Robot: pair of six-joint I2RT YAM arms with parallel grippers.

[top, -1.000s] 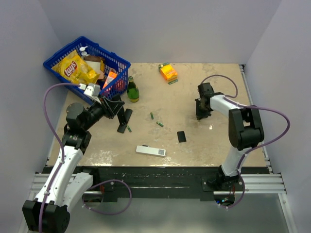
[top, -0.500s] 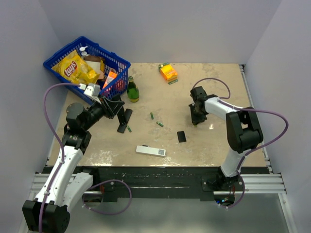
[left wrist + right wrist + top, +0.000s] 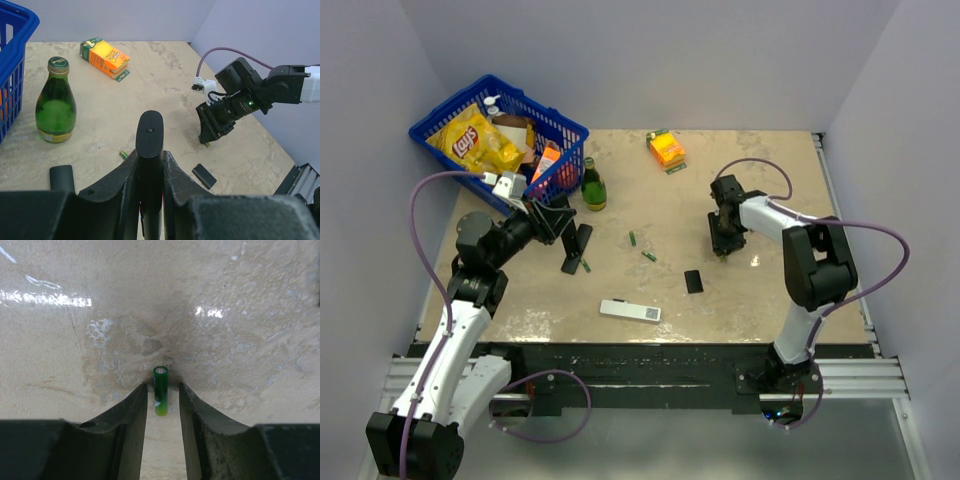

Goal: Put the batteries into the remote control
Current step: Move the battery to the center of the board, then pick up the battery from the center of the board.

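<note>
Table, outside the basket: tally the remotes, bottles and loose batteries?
Remotes: 2, the black remote control and the white remote
Green bottle: 1
Batteries: 4
Total: 7

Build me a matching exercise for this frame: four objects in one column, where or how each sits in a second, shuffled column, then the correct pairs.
Column one
1. slim matte black remote control
2. green glass bottle
3. orange cardboard carton
4. small green battery cylinder

Column two
A. lying near the far edge of the table
B. between the parted fingers of the right gripper
C. clamped in the left gripper
D. standing upright beside the blue plastic basket

Pairs: 1-C, 2-D, 3-A, 4-B
</note>
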